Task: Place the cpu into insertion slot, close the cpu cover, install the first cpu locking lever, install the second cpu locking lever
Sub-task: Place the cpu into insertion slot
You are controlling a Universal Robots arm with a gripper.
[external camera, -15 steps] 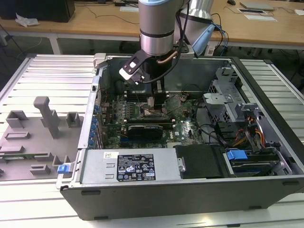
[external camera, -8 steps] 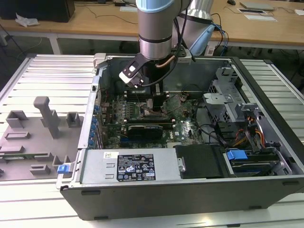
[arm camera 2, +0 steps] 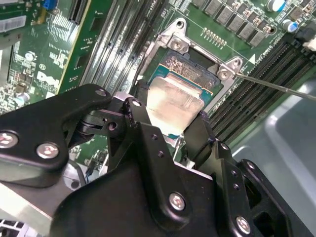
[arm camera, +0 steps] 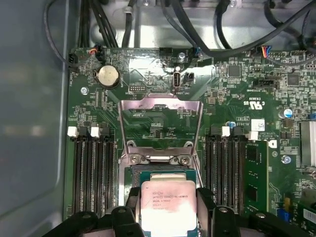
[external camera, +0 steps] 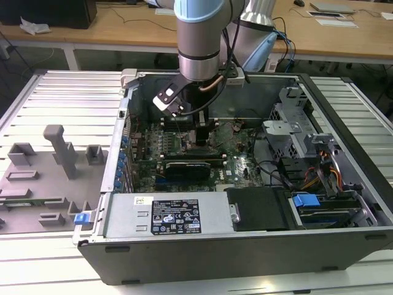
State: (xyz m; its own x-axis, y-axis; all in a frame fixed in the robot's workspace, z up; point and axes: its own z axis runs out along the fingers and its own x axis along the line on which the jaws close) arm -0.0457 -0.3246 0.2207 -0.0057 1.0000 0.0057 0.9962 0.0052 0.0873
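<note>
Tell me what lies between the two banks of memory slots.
In the first wrist view: the open cover, the slot, and the cpu held by the gripper.

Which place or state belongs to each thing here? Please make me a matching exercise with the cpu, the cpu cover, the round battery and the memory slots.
Things:
1. cpu
2. cpu cover
3. round battery
4. memory slots

Places or states:
A. open, hinged back from the insertion slot
B. in long dark rows on both sides of the insertion slot
C. held by the tool over the insertion slot
D. silver, near a corner of the board

Pairs: 1-C, 2-A, 3-D, 4-B
</note>
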